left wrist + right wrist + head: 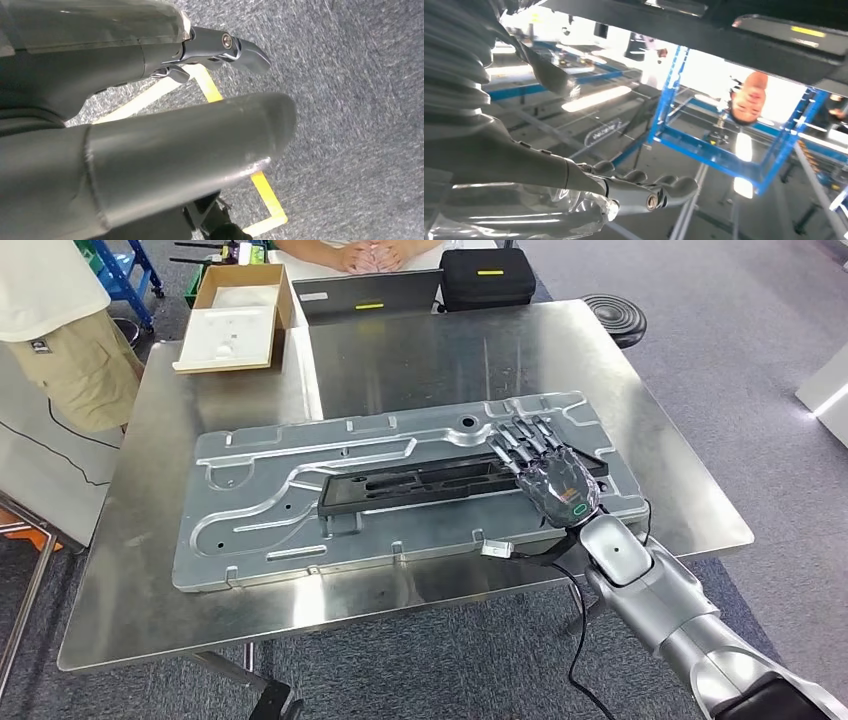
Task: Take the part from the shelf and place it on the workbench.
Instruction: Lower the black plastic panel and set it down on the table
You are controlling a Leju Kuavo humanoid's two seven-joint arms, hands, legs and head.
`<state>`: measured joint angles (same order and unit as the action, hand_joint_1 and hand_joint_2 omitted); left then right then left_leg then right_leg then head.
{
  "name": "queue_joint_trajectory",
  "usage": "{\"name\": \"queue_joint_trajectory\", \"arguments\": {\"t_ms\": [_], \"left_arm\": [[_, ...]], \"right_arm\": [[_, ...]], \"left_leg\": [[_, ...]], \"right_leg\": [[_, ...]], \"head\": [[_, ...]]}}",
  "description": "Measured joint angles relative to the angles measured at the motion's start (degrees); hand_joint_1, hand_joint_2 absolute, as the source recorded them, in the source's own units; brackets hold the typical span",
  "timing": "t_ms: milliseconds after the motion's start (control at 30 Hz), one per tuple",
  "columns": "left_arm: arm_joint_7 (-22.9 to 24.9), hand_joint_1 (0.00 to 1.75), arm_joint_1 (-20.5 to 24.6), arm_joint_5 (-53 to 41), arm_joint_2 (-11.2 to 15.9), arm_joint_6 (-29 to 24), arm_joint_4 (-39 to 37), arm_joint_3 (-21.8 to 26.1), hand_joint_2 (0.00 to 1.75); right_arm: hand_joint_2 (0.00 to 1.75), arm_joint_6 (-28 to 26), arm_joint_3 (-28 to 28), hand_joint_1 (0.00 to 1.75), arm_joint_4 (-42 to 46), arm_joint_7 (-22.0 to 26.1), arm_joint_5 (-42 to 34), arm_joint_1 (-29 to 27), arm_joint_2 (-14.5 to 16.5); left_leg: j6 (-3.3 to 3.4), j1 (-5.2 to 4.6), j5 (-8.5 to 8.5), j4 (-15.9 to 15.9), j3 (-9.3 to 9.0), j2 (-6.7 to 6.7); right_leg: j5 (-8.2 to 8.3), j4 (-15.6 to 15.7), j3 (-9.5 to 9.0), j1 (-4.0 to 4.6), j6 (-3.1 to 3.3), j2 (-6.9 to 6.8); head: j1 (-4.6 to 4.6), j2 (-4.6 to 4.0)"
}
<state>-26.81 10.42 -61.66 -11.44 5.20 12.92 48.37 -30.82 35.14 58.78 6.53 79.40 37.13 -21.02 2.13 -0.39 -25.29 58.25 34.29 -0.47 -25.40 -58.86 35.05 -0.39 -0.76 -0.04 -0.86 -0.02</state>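
A long black part (420, 488) lies flat on a large grey cast metal plate (260, 510) in the middle of the steel workbench (420, 360). My right hand (555, 475) hovers over the black part's right end, palm facing away from me, fingers (520, 445) pointing up. In the right wrist view the same hand (574, 185) has its fingers (674, 187) extended with nothing between them. My left hand (150, 100) hangs beside my body over grey carpet, thumb (190, 145) and fingers (240, 50) apart and holding nothing.
At the workbench's far edge stand a cardboard box with white foam (235, 320), a laptop (368, 295) and a black case (487, 278). A person stands at the left (60, 330); another's hands (365, 255) rest behind the laptop. A black stool (614, 315) is at far right.
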Motion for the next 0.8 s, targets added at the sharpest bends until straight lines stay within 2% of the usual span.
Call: {"name": "queue_joint_trajectory", "arguments": {"t_ms": [67, 100, 133, 200, 233, 267, 300, 333, 400, 433, 467, 567, 600, 633, 667, 733, 767, 800], "left_arm": [[0.05, 0.0, -0.03, 0.1, 0.0, -0.1, 0.0, -0.01, 0.0], [0.07, 0.0, -0.03, 0.21, 0.0, -0.16, 0.0, -0.02, 0.0], [0.09, 0.0, -0.06, 0.31, 0.01, -0.21, 0.0, -0.02, 0.0], [0.14, 0.0, -0.16, 0.45, 0.01, -0.29, 0.0, -0.04, 0.0], [0.18, 0.0, -0.21, 0.45, 0.01, -0.32, 0.0, -0.08, 0.0], [0.22, 0.0, -0.25, 0.45, 0.01, -0.36, 0.0, -0.12, 0.0], [0.27, 0.0, -0.28, 0.45, 0.01, -0.39, 0.0, -0.16, 0.0], [0.32, 0.0, -0.28, 0.45, 0.01, -0.41, 0.0, -0.2, 0.0], [0.38, 0.0, -0.29, 0.49, 0.02, -0.41, 0.0, -0.24, 0.0], [0.4, 0.0, -0.27, 0.53, 0.02, -0.41, 0.0, -0.27, 0.0], [0.42, 0.0, -0.26, 0.57, 0.02, -0.41, 0.0, -0.34, 0.0], [0.46, 0.0, -0.18, 0.71, 0.01, -0.42, 0.0, -0.67, 0.0], [0.47, 0.0, -0.12, 0.79, 0.0, -0.42, 0.0, -0.8, 0.0], [0.47, 0.0, -0.06, 0.87, -0.01, -0.43, 0.0, -0.96, 0.0], [0.47, 0.0, -0.04, 0.96, -0.01, -0.43, 0.0, -1.12, 0.0], [0.48, 0.0, -0.15, 1.03, -0.01, -0.44, 0.0, -1.41, 0.0], [0.48, 0.0, -0.24, 1.03, 0.0, -0.44, 0.0, -1.5, 0.0], [0.49, 0.0, -0.31, 1.03, 0.01, -0.45, 0.0, -1.57, 0.0]], "right_arm": [[1.75, 0.0, -2.68, 0.0, 1.45, 2.05, -3.82, -1.93, 1.2], [1.75, 0.0, -5.33, 0.0, 3.0, 4.65, -7.0, -3.37, 2.37], [1.75, 0.0, -8.83, 0.0, 5.1, 8.44, -10.49, -4.89, 3.97], [1.75, 0.0, -17.56, 0.0, 10.61, 18.48, -16.2, -7.64, 8.12], [1.75, 0.0, -21.96, 0.0, 13.77, 23.35, -17.81, -8.73, 10.3], [1.75, 0.0, -25.98, 0.0, 17.01, 26.81, -18.64, -9.68, 12.27], [1.75, 0.0, -29.4, 0.0, 20.19, 28.61, -18.82, -10.5, 13.81], [1.75, 0.0, -32.0, 0.0, 22.95, 28.88, -18.3, -11.21, 14.89], [1.75, 0.0, -35.67, 0.0, 27.43, 27.86, -16.22, -12.39, 16.14], [1.75, -0.01, -37.1, 0.0, 29.06, 27.86, -15.18, -12.87, 16.7], [1.75, -0.01, -38.49, 0.0, 30.37, 28.42, -14.45, -13.34, 17.4], [1.75, -0.09, -42.35, 0.0, 32.52, 31.62, -13.05, -14.79, 19.71], [1.75, -0.11, -43.42, 0.0, 32.84, 32.35, -12.65, -15.14, 20.29], [1.75, -0.11, -44.44, 0.0, 33.03, 32.76, -12.28, -15.37, 20.72], [1.75, -0.11, -45.43, 0.0, 33.13, 32.97, -11.92, -15.57, 21.04], [1.75, -0.11, -47.49, 0.0, 33.26, 33.1, -11.3, -16.02, 21.46], [1.75, -0.11, -48.34, 0.0, 33.35, 33.1, -11.05, -16.34, 21.65], [1.75, -0.11, -48.99, 0.0, 33.46, 33.1, -10.8, -16.63, 21.82]], "left_leg": [[-0.64, 0.04, -0.33, 0.16, -0.01, 0.0], [-1.01, 0.07, -1.2, 1.18, 0.39, 0.03], [-1.38, 0.14, -2.7, 3.33, 1.28, 0.06], [-2.04, 0.48, -6.66, 10.64, 4.42, 0.11], [-2.27, 0.65, -7.98, 14.09, 5.96, 0.12], [-2.43, 0.79, -8.26, 15.96, 6.81, 0.12], [-2.5, 0.91, -7.34, 15.57, 6.59, 0.14], [-2.5, 1.0, -5.48, 12.82, 5.24, 0.14], [-2.37, 1.05, -1.82, 4.61, 1.17, 0.11], [-2.18, 0.99, -0.96, 1.73, -0.25, 0.1], [-1.93, 0.9, -0.76, 0.19, -1.0, 0.11], [-0.77, 0.79, -0.61, -0.57, -1.33, 0.24], [-0.3, 0.85, -0.38, -0.87, -1.44, 0.31], [0.14, 0.94, -0.16, -1.15, -1.5, 0.38], [0.43, 0.96, -0.02, -1.26, -1.49, 0.44], [0.66, 0.85, 0.03, -1.25, -1.33, 0.43], [0.69, 0.78, 0.03, -1.21, -1.28, 0.43], [0.69, 0.74, 0.02, -1.15, -1.27, 0.42]], "right_leg": [[0.24, 0.55, -0.25, -0.24, 0.5, -0.04], [0.39, 0.86, -0.42, -0.41, 0.85, -0.17], [0.51, 1.13, -0.58, -0.58, 1.16, -0.3], [0.49, 1.17, -0.63, -0.58, 1.54, -0.45], [0.42, 1.12, -0.63, -0.57, 1.58, -0.46], [0.33, 1.06, -0.69, -0.57, 1.57, -0.46], [0.21, 1.0, -0.81, -0.59, 1.48, -0.47], [0.06, 0.92, -0.98, -0.63, 1.34, -0.5], [-0.28, 0.64, -1.16, -0.62, 0.9, -0.55], [-0.36, 0.52, -1.11, -0.56, 0.64, -0.49], [-0.35, 0.47, -1.04, -0.48, 0.35, -0.4], [-0.22, 0.72, -1.13, -0.54, -0.61, -0.17], [-0.81, 0.08, -0.91, -0.64, -0.87, -0.16], [-2.09, -1.74, -0.15, -0.7, -1.06, -0.14], [-3.93, -4.83, 1.21, -0.75, -1.21, -0.12], [-7.53, -12.5, 4.8, -0.76, -1.4, -0.1], [-8.12, -14.85, 5.94, -0.77, -1.45, -0.09], [-7.55, -15.05, 6.06, -0.77, -1.41, -0.09]], "head": [[0.0, 0.0], [-0.01, 0.0], [-0.01, 0.0], [-0.02, 0.0], [-0.02, 0.0], [-0.03, 0.0], [-0.03, 0.0], [-0.02, 0.0], [-0.02, 0.0], [-0.01, 0.0], [0.0, 0.0], [0.0, 0.0], [0.0, 0.0], [0.01, 0.0], [0.02, 0.0], [0.02, 0.0], [0.01, 0.0], [0.01, 0.0]]}}
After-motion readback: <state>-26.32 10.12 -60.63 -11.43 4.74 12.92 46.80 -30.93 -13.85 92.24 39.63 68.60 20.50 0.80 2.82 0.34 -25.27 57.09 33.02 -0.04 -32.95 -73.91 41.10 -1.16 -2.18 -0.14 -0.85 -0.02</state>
